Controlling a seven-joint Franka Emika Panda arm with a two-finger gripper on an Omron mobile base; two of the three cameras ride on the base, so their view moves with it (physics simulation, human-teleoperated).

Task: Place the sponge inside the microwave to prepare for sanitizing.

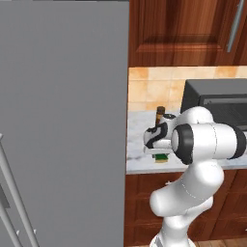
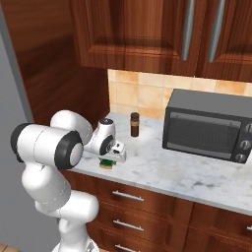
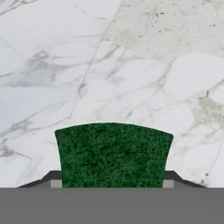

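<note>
Claw [image 3: 112, 183] sits low over the white-veined marble counter [image 3: 131, 65], and you can see its two dark fingertips [image 3: 54, 178] flanking the small flat green rectangular sponge [image 3: 113, 155] on either side. They look to be touching the pad's edges, but you cannot tell whether they have real hold of it — the jaws stand part-way closed, about as wide as the pad itself.

Sponge lies flat on the counter directly under the claw, near the front edge. Beyond the claw stands a brown cylindrical bottle [image 2: 134, 124], apart from it; further off to its side is a dark-grey box oven with knobs [image 2: 206, 130].

Risks for you from here:
- Lifting before the squeeze is firm — a soft pad could slip out or tilt.
- Pinching too shallow would catch only the upper edge, and the sponge may peel free in transit.
- A wide swing on the way out could clip the bottle.
</note>
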